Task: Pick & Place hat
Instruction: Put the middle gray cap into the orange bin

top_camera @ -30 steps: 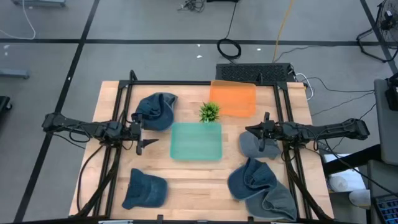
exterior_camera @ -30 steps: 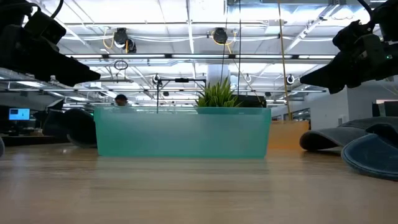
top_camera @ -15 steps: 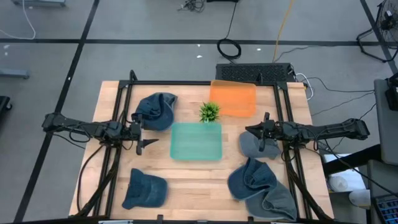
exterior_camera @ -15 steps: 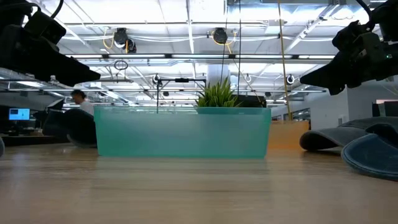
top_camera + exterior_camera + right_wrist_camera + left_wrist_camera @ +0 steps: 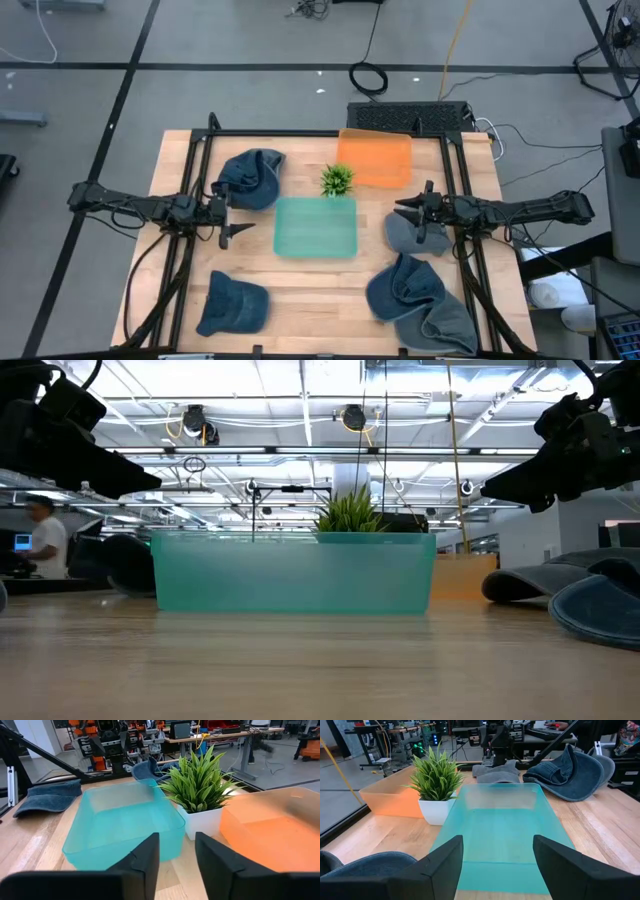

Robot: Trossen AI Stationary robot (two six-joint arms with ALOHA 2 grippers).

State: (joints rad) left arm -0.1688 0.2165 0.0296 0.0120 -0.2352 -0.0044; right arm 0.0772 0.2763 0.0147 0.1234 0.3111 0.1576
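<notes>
Hats [image 5: 249, 179] scattered on table [image 5: 310, 295] (person [image 5: 44, 540] behind).

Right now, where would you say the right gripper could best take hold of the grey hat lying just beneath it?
Probably the edge of the grey hat, from straight above: it lies flat on the table, and the open right gripper hovers over it.

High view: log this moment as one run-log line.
left pincer: open, beside teal plastic bin | right pincer: open, over grey fabric hat | nothing held
</notes>
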